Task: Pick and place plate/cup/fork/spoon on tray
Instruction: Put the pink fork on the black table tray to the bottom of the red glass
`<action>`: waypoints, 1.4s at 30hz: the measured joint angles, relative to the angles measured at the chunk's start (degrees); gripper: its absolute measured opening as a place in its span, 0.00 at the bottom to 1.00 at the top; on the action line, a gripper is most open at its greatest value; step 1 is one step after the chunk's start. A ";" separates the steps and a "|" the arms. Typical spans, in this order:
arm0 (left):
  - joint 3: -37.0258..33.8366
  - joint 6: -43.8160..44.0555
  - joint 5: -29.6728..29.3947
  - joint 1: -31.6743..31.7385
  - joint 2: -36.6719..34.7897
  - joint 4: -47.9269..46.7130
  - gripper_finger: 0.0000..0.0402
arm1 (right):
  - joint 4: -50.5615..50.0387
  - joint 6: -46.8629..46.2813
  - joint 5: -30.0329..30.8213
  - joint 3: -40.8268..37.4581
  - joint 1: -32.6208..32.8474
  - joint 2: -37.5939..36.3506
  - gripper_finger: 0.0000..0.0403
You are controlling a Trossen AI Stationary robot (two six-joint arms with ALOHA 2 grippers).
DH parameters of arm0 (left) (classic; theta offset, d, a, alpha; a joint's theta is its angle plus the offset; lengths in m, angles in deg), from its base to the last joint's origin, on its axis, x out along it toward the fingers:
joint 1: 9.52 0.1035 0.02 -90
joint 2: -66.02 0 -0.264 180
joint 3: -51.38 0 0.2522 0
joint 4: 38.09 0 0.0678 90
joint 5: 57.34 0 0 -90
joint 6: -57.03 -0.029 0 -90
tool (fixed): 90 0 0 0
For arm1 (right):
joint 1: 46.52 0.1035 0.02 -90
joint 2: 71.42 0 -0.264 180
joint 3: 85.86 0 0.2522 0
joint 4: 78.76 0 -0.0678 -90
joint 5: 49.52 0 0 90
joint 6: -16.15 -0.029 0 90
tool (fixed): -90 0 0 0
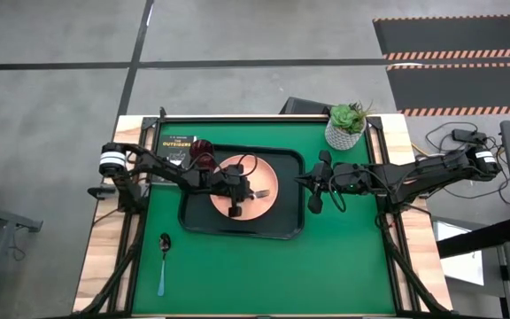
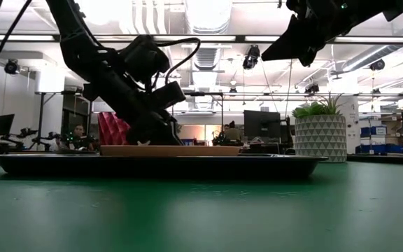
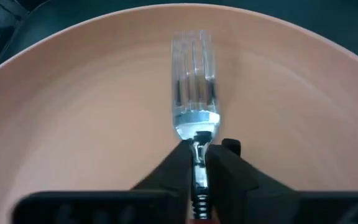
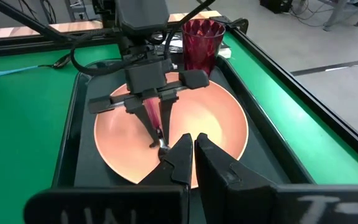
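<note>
The left gripper [image 4: 156, 118] is clamped on the pink-handled metal fork [image 3: 194, 93], tines over the round peach plate [image 1: 268, 188] inside the black rectangular tray [image 1: 292, 226]. The right gripper [image 1: 315, 197], fingers together, hovers at the tray's edge. A green tabletop [image 1: 326, 266] faces an open workshop.

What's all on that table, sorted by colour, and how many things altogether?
Black: 2 – tray, book
Peach-orange: 1 – plate
Dark red: 1 – cup
Pink-handled: 1 – fork, held over the plate by the left gripper
Blue-handled: 1 – spoon
White with green: 1 – potted plant
Total: 7
</note>
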 joint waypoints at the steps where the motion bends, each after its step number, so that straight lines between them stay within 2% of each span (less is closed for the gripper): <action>1: 0.00 -0.01 -0.18 0.01 0.00 -0.06 0.05 | 0.01 0.00 0.02 0.00 0.01 0.00 0.02; 9: -0.35 2.42 -0.50 -0.48 -1.03 1.75 0.03 | 0.01 -0.01 0.00 -0.20 0.00 0.00 0.02; 21: -0.42 2.66 -0.68 -3.22 -13.87 2.33 0.03 | 0.01 -0.02 -2.63 -0.55 0.01 0.00 0.02; 24: -0.71 3.82 -0.70 -5.39 -17.19 -0.04 0.03 | 0.01 -0.03 -2.64 -0.55 0.00 0.00 0.02; 27: -0.74 6.98 -1.72 -9.73 -21.73 -8.03 0.03 | -0.03 -0.03 -2.91 -0.55 0.02 0.00 0.02; 31: -0.72 18.19 -12.08 -16.65 -28.36 -22.61 0.03 | 0.01 -0.02 -2.98 -0.55 0.02 0.00 0.02; 34: -0.72 32.93 -24.16 -21.04 -33.16 -35.92 0.03 | 0.10 -0.04 -2.97 -0.55 0.02 0.00 0.02; 37: -0.75 48.82 -32.63 -23.78 -35.82 -46.51 0.03 | 0.41 -0.04 -2.99 -0.55 0.01 0.00 0.02; 39: -1.04 58.23 -36.41 -24.39 -36.47 -50.95 0.03 | 0.66 -0.35 -2.99 -0.55 0.00 0.00 0.02; 42: -2.83 68.38 -37.75 -24.32 -36.63 -54.93 0.03 | 1.06 -0.46 -2.99 -0.55 0.02 0.00 0.02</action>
